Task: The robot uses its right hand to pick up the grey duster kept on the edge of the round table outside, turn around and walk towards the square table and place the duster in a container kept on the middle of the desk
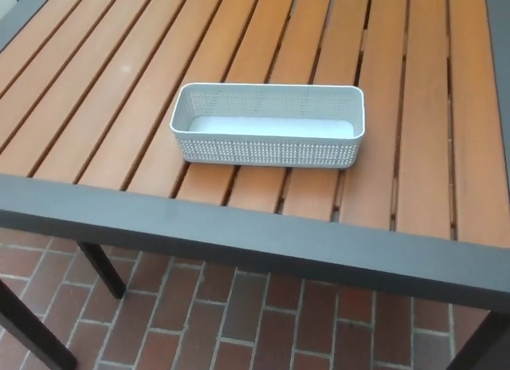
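Observation:
A pale grey oblong basket [267, 156] with a perforated wall stands on the square table [239, 238], which has orange wooden slats and a dark frame. The basket lies lengthwise across the slats, a little back from the near edge, and nothing shows inside it. The grey duster does not show anywhere. Neither of my hands nor any part of my arms is in the picture.
Below the near dark edge of the table lies a red brick floor [263, 322]. Dark table legs [32, 330] slant down at the lower left. The right frame rail [500, 75] runs along the picture's right side.

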